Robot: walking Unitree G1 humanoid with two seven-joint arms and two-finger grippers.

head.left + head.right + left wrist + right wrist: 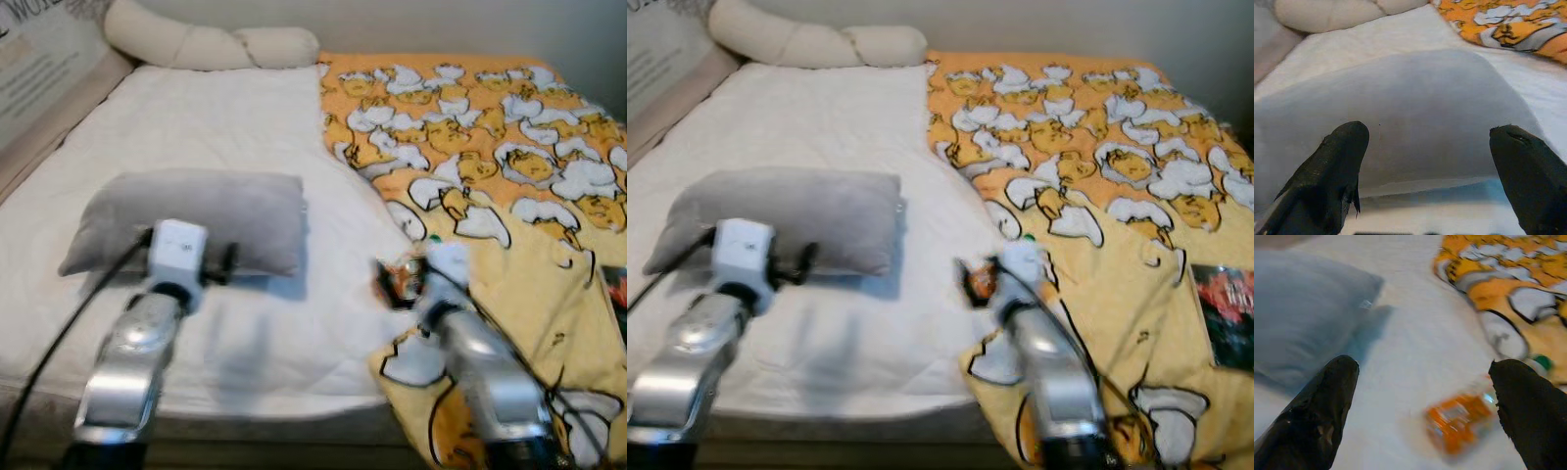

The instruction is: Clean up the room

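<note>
While head views blur, layout reads: grey pillow (191, 220), soft rectangular plush, lower left on white quilted sheet (225, 117). Left gripper (1425, 171) spread wide, fingers (1332, 171) just short of pillow's near edge. Long cream bolster (196, 41) top left against wall. Centre: right gripper (1420, 411) spread above orange-labelled bottle (1462, 423), lying at sheet/blanket seam. Right: yellow-orange cartoon-print blanket (470, 127), rumpled. Dark book (1225, 315) on it, far right.

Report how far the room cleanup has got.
Nothing looks tidied yet. In hand: the left tool is open at the grey pillow, and the right tool is open over the orange bottle on the white sheet. Left: both items, the rumpled yellow blanket and the book on it.
</note>
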